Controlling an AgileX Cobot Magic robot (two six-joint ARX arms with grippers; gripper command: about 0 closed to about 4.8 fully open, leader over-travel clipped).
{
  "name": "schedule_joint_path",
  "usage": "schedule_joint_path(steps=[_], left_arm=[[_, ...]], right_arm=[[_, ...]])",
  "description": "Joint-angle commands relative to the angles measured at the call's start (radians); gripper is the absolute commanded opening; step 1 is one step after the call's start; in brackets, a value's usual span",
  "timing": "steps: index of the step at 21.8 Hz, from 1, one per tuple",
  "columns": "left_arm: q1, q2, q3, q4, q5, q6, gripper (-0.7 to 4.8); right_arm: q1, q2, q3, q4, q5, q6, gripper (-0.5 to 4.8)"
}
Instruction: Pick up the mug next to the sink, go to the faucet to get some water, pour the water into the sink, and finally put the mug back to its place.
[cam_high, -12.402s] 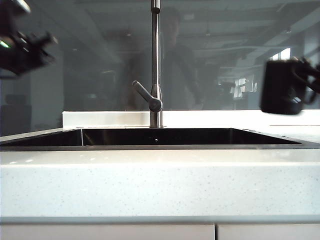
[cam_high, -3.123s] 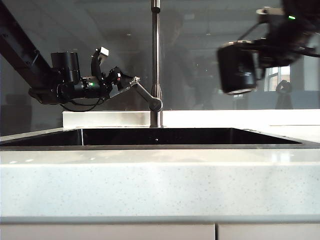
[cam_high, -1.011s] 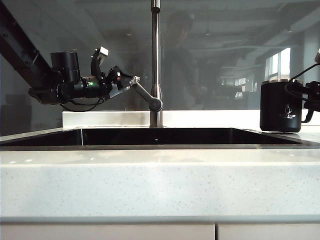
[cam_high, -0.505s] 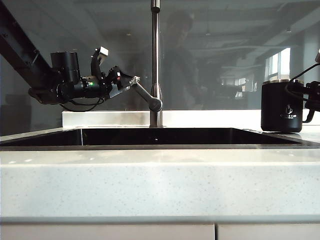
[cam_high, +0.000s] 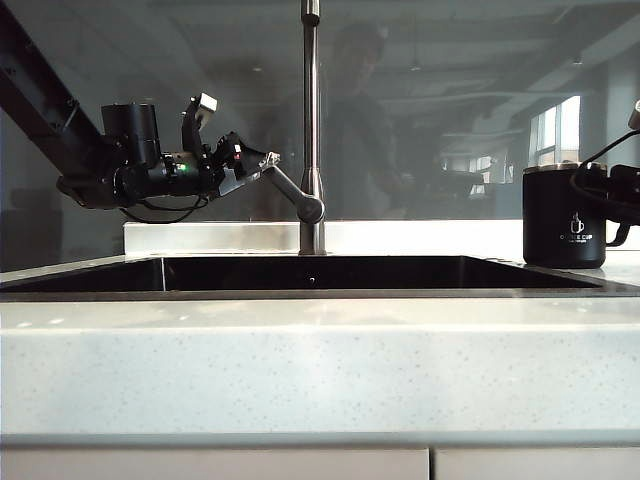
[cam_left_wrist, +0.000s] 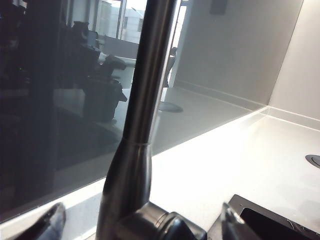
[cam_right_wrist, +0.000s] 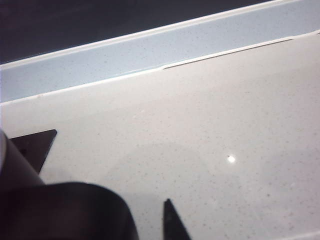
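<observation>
Jaws of the left gripper (cam_left_wrist: 140, 225) stand wide apart on either side of the faucet's slanted lever handle (cam_high: 290, 190), their two dark tips (cam_left_wrist: 50, 222) showing at either side of the steel joint in the left wrist view without pinching it. In the exterior view that gripper (cam_high: 262, 162) sits at the upper end of the lever, left of the tall thin stainless-steel pipe faucet (cam_high: 311, 110), whose stem rises out of the top of the picture.

The right gripper (cam_high: 622, 195) is at the far right edge of the exterior view, just in front of the handle side of the matte black cylindrical mug with a silver steel rim (cam_high: 564, 215). Whether it touches the black loop handle cannot be told from here. In the right wrist view one pointed dark fingertip (cam_right_wrist: 172, 222) shows beside a dark rounded mass, with a gap of pale stone between them; the jaws look parted and nothing is seen clamped between them.

The mug stands upright on the white speckled stone surface (cam_high: 320, 370), just past the right end of the wide rectangular sink with a dark glossy interior (cam_high: 310, 273), its small white cup logo facing the camera. The sink lies between the two arms, directly beneath the faucet.
</observation>
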Motion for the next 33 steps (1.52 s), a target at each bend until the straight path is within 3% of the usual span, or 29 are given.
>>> schedule_joint_path(steps=[1, 8, 13, 14, 15, 16, 18, 19, 21, 26, 33], left_arm=[[0.002, -0.006, 0.005, 0.014, 0.004, 0.001, 3.95], [0.002, -0.006, 0.005, 0.016, 0.004, 0.001, 3.95], [0.002, -0.007, 0.005, 0.133, 0.129, -0.011, 3.95], [0.002, -0.008, 0.005, 0.159, 0.153, -0.048, 3.95], [0.002, -0.008, 0.005, 0.24, 0.227, -0.159, 3.95], [0.002, -0.008, 0.005, 0.285, 0.255, -0.2, 3.95], [0.003, -0.008, 0.005, 0.432, 0.357, -0.321, 3.95], [0.003, -0.008, 0.005, 0.525, 0.412, -0.399, 3.95], [0.001, -0.008, 0.005, 0.644, 0.473, -0.451, 3.95], [0.0, -0.008, 0.004, 0.608, 0.488, -0.452, 3.95], [0.0, -0.008, 0.004, 0.447, 0.489, -0.452, 3.95]], right_arm=[[-0.001, -0.036, -0.023, 0.012, 0.005, -0.003, 1.27], [-0.001, -0.147, -0.129, 0.001, 0.005, 0.002, 1.27], [0.0, -0.305, -0.242, 0.0, -0.01, 0.046, 1.27], [0.0, -0.334, -0.259, 0.001, -0.022, 0.058, 1.27], [0.001, -0.402, -0.296, 0.001, -0.059, 0.068, 1.26], [0.001, -0.431, -0.31, 0.0, -0.074, 0.075, 1.25], [0.001, -0.527, -0.341, -0.034, -0.127, 0.103, 0.55], [0.001, -0.58, -0.349, -0.065, -0.173, 0.117, -0.08], [0.001, -0.664, -0.351, -0.138, -0.203, 0.161, -0.06], [0.0, -0.864, -0.352, -0.323, -0.217, 0.165, -0.06], [0.0, -0.953, -0.351, -0.335, -0.217, 0.161, -0.05]])
